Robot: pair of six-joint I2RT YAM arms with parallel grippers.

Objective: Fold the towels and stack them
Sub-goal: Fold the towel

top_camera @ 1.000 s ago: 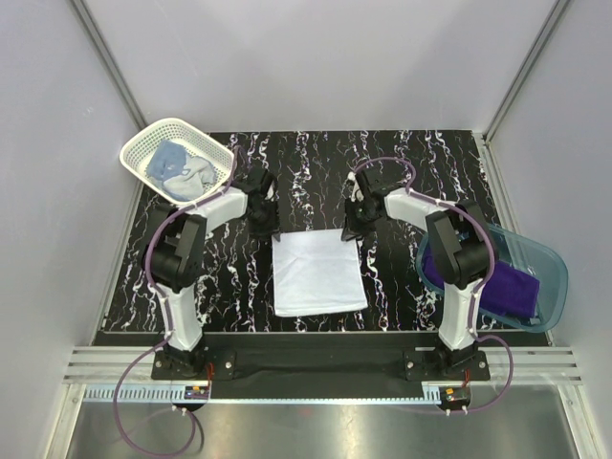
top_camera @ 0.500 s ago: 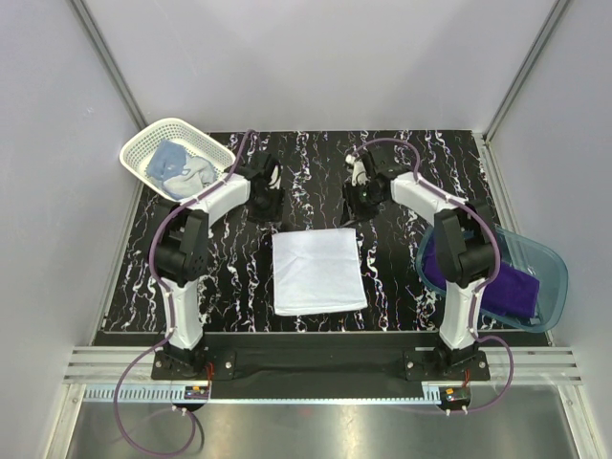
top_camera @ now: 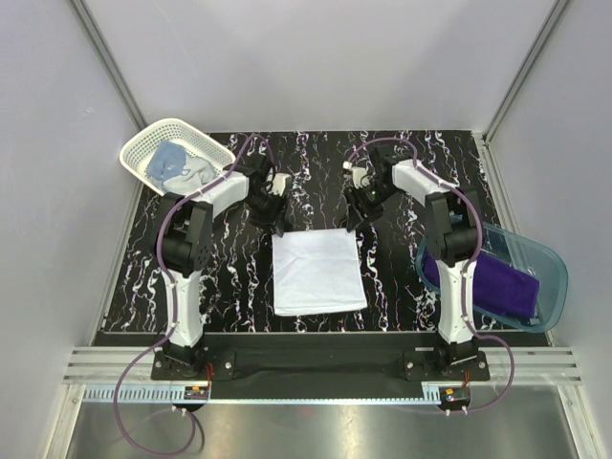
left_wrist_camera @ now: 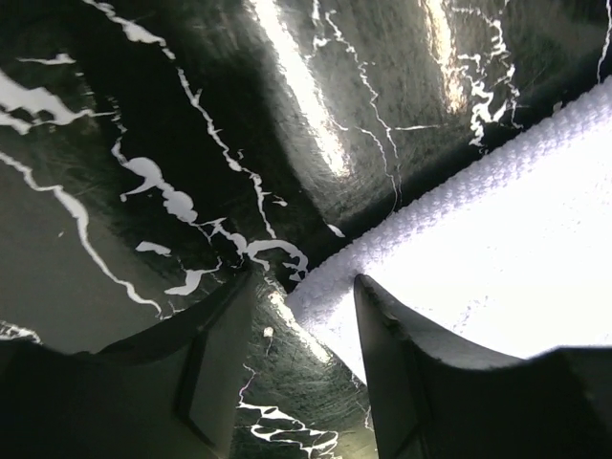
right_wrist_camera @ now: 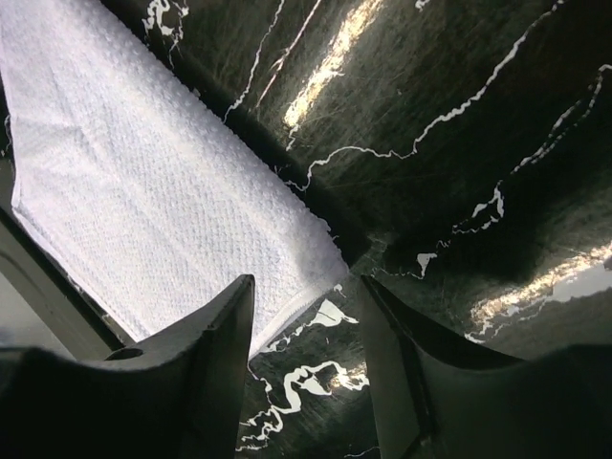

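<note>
A white towel (top_camera: 317, 273) lies folded flat in the middle of the black marbled table (top_camera: 402, 277). My left gripper (top_camera: 277, 222) hangs open just over its far left corner (left_wrist_camera: 330, 277), nothing between the fingers. Over the far right corner (right_wrist_camera: 316, 258) my right gripper (top_camera: 354, 222) also stands open and empty. The purple towel (top_camera: 502, 287) rests in the translucent blue tub (top_camera: 550, 277) at the right. A light blue towel (top_camera: 177, 167) sits crumpled in the white lattice basket (top_camera: 153, 134) at the far left.
The basket stands tilted against the left wall at the table's far corner. The tub overhangs the table's right edge beside the right arm. Grey walls close in on three sides.
Both grippers have let go of the white towel's far corners and opened. Both wrists have swung while staying over the corners. The towel has stayed flat.
</note>
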